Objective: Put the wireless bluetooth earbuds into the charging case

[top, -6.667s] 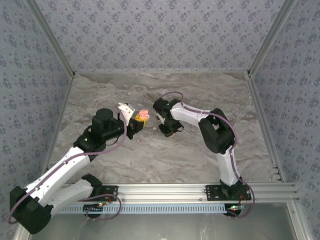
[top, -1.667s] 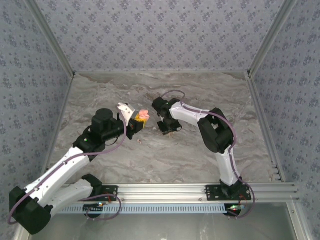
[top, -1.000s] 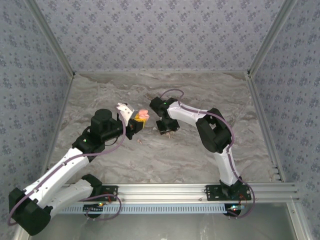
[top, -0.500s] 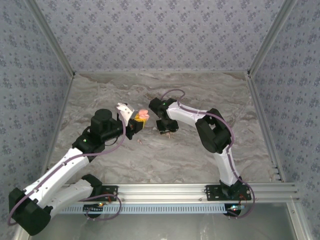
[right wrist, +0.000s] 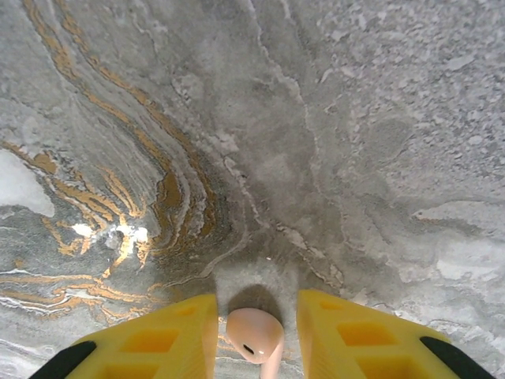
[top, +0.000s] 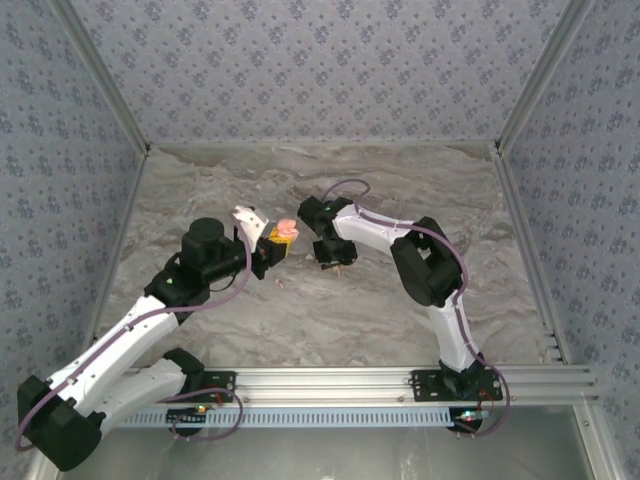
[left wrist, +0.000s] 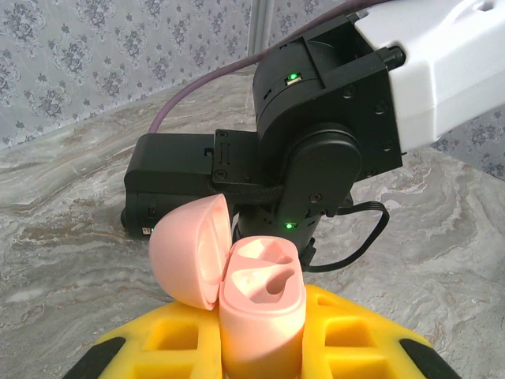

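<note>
Right wrist: right gripper [right wrist: 257,319] straddles pink earbud [right wrist: 254,335].

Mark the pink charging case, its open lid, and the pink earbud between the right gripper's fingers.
pink charging case [left wrist: 260,324]: left wrist view, front of its body.
open lid [left wrist: 183,253]: left wrist view, domed outer shell.
pink earbud [right wrist: 252,332]: right wrist view, rounded head.
</note>
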`<move>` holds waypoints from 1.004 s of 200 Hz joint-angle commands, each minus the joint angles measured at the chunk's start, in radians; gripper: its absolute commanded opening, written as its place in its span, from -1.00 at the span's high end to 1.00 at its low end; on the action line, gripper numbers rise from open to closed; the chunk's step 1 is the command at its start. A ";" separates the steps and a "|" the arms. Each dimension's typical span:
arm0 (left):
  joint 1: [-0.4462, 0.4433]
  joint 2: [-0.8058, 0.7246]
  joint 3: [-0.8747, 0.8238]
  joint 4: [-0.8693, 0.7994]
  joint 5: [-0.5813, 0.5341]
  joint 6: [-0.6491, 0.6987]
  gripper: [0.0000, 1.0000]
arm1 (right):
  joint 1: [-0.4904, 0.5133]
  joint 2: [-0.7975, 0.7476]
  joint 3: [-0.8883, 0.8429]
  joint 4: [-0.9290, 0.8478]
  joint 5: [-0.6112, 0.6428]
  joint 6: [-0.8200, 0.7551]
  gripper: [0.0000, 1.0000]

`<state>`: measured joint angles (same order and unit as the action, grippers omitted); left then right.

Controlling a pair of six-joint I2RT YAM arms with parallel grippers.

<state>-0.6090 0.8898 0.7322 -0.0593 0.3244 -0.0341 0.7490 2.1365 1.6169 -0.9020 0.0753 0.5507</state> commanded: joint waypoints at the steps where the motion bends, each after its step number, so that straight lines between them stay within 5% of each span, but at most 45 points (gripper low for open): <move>1: -0.005 -0.018 0.004 0.019 0.001 0.013 0.66 | 0.013 -0.028 -0.015 -0.028 0.008 0.024 0.32; 129: -0.005 -0.028 -0.005 0.018 0.005 0.008 0.66 | 0.004 0.004 -0.049 0.015 0.016 0.014 0.47; 201: -0.005 -0.022 -0.015 0.026 0.007 -0.007 0.66 | 0.001 -0.020 -0.060 0.081 0.008 -0.156 0.50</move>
<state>-0.6090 0.8776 0.7296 -0.0570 0.3244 -0.0353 0.7570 2.1223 1.5806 -0.8623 0.0746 0.4862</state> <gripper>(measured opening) 0.189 0.254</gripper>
